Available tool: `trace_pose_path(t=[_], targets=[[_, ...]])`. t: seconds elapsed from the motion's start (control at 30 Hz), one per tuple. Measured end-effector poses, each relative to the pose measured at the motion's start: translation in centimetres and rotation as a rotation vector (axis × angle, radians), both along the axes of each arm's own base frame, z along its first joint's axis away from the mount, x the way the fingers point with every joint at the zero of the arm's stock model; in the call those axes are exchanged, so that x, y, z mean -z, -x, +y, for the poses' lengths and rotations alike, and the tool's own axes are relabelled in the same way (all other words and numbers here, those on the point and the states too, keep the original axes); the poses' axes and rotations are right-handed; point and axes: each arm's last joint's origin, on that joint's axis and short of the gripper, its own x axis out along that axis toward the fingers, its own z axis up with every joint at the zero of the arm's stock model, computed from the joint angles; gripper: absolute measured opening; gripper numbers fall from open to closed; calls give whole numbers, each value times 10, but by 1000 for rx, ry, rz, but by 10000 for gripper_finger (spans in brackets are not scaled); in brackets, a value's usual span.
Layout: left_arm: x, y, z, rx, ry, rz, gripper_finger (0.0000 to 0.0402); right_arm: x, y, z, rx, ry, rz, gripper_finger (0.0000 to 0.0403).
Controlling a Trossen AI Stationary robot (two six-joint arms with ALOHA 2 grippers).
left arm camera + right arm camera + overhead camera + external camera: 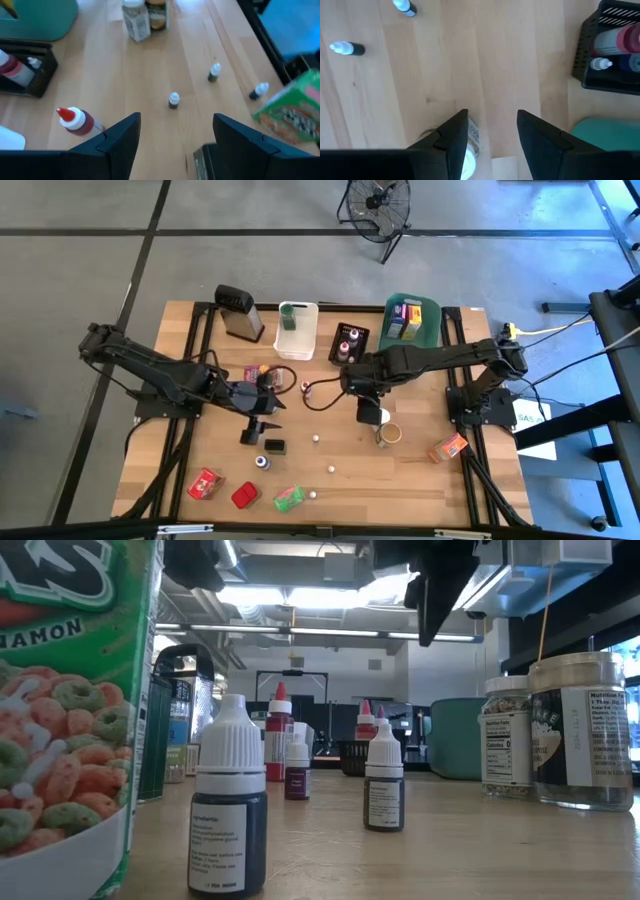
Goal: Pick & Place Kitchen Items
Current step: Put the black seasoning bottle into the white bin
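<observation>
Right gripper reaches down over two jars just in front of the black bin — fingers apart, nothing held. Left gripper — angled down, open, empty — faces three small bottles.

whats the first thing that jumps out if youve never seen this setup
Two dark arms reach in over a wooden table strewn with small groceries: the left hand hangs open near the middle, the right hand just above a white-lidded jar. From table height, a cereal box fills the near left and a white-capped dropper bottle stands beside it. A teal bin of boxes sits at the far edge.
</observation>
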Motion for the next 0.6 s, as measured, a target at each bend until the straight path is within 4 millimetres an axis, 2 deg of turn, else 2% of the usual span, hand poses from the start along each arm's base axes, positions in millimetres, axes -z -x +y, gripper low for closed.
trace_pose_path(t=[0.17, 0.37, 0.6], targets=[[3, -4, -2, 26, 6, 0, 265, 0, 1, 2, 20, -11, 7, 171], [3, -4, 1, -152, -62, -23, 287, 0, 2, 9, 0, -14, 8, 171], [14, 7, 4, -171, -76, 131, 285, 0, 5, 24, -25, -19, 7, 171]])
